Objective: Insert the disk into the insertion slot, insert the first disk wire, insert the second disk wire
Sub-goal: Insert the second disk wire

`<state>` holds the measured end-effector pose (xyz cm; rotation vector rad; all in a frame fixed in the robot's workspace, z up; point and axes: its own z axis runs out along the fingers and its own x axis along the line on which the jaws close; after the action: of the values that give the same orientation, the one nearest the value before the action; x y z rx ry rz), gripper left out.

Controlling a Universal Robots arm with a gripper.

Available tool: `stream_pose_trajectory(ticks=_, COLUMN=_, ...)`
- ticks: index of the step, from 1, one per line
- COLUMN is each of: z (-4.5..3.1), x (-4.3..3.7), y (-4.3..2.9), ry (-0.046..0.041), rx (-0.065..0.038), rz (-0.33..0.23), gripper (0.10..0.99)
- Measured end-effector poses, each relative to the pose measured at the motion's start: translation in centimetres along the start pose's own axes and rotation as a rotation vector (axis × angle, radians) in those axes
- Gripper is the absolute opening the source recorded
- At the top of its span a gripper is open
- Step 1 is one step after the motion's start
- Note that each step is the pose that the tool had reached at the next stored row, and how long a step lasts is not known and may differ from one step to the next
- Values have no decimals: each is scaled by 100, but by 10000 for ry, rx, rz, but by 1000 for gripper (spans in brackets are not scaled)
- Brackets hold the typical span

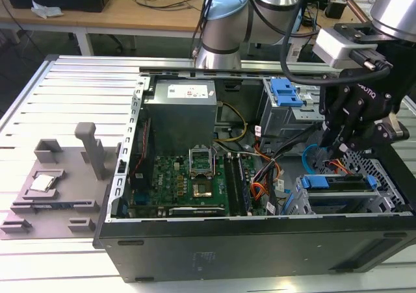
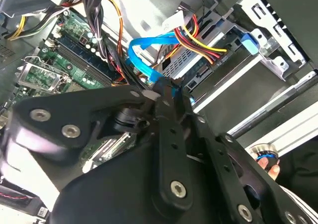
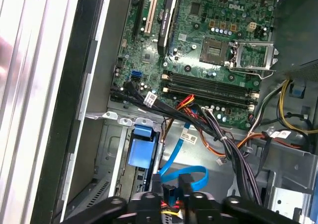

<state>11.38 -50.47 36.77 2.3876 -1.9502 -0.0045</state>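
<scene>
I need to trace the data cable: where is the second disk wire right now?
The second disk wire curls in a light-blue loop just beyond the gripper in both wrist views, beside the red-yellow-black wire bundle. In the exterior view it lies behind the insertion slot, toward that view's right.

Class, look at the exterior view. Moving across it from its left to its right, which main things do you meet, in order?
Grey fixture plate → green motherboard → light-blue second disk wire → gripper above the disk seated in the insertion slot.
</scene>
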Motion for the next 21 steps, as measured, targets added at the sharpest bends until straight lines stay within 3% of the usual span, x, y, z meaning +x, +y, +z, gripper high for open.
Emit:
stream_pose_trajectory(ticks=1, z=0, x=0, y=-1, ry=0, rx=0, rz=0, gripper=165)
stream_pose_trajectory(ticks=7, z=0, x=10, y=-1, ry=1, rx=0, rz=0, gripper=165)
stream_pose_trajectory(ticks=12, z=7, x=163, y=30, ry=1, rx=0, rz=1, gripper=165)
stream_pose_trajectory(ticks=14, z=13, x=270, y=52, ry=0, rx=0, rz=1, gripper=165)
stream_pose_trajectory(ticks=21, z=13, x=287, y=55, ry=-14, rx=-11, rz=303, gripper=165)
